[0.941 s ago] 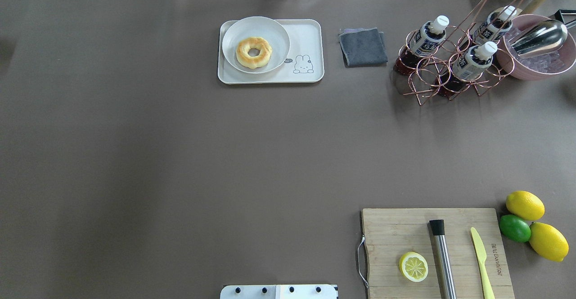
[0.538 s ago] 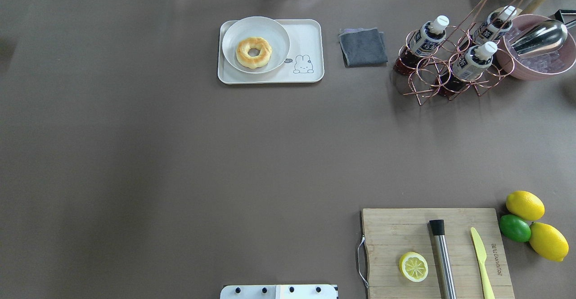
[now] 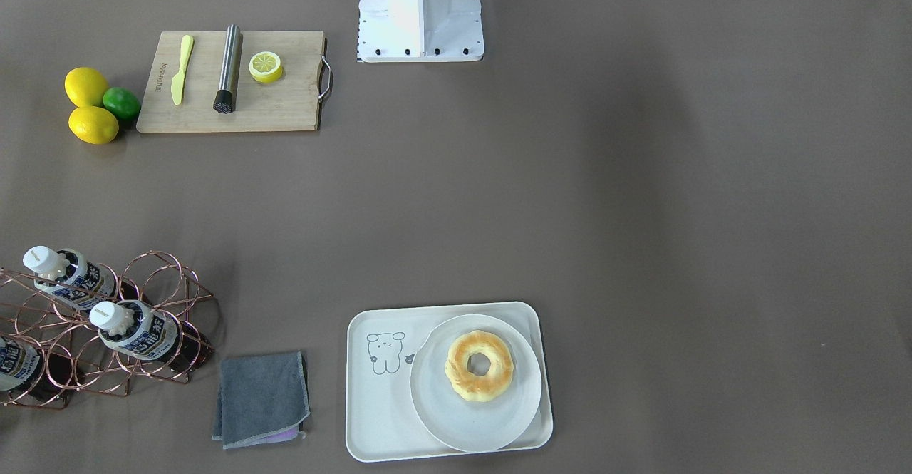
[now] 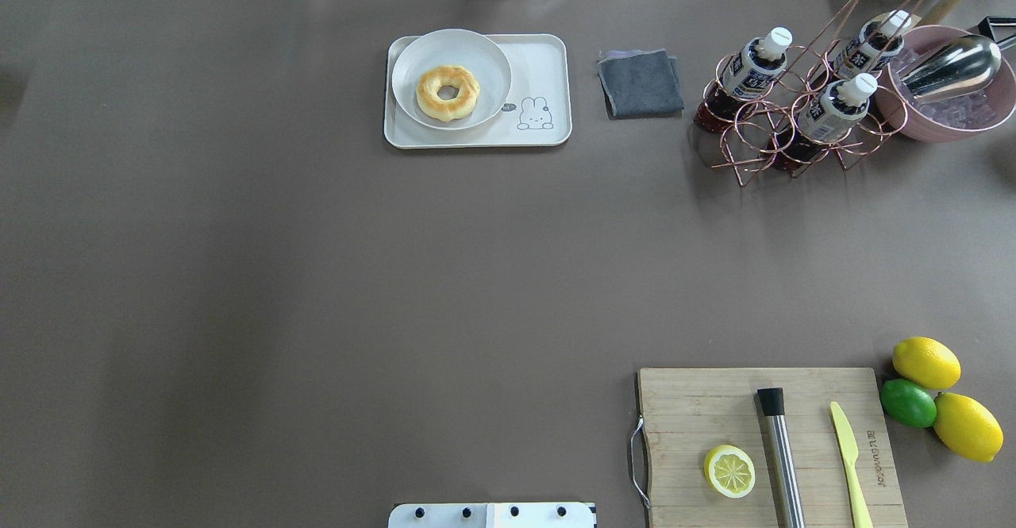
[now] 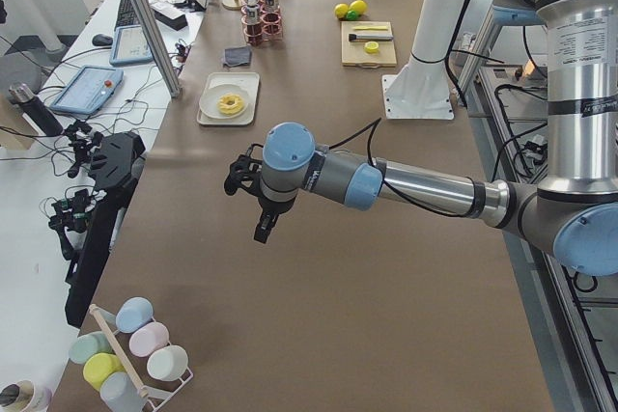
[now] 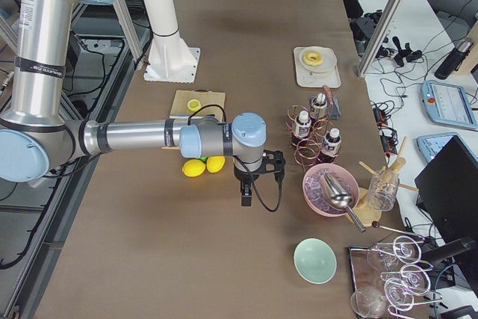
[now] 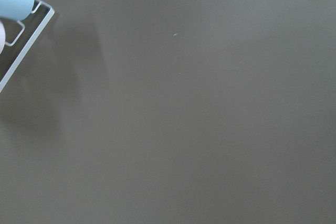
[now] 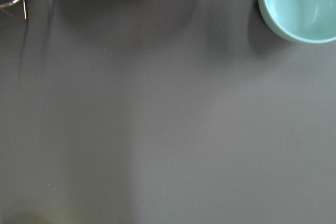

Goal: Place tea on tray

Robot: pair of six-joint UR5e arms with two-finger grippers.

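Note:
Three tea bottles stand in a copper wire rack [image 4: 742, 155] at the table's far right: one at the left [image 4: 752, 71], one in front [image 4: 833, 107], one behind [image 4: 871, 45]. They also show in the front-facing view [image 3: 139, 331]. The cream tray [image 4: 544, 67] lies at the far middle, its rabbit drawing [image 4: 536, 113] on its bare right part. My left gripper [image 5: 266, 226] hangs over the table's left end, my right gripper [image 6: 245, 198] over the right end near the lemons. Both show only in side views; they are open.
A white plate [image 4: 484, 55] with a donut [image 4: 448, 93] fills the tray's left part. A grey cloth [image 4: 640, 82] lies between tray and rack. A pink ice bowl [image 4: 948, 115] with a scoop stands right of the rack. A cutting board [image 4: 690, 409] and lemons [image 4: 925, 362] lie near right.

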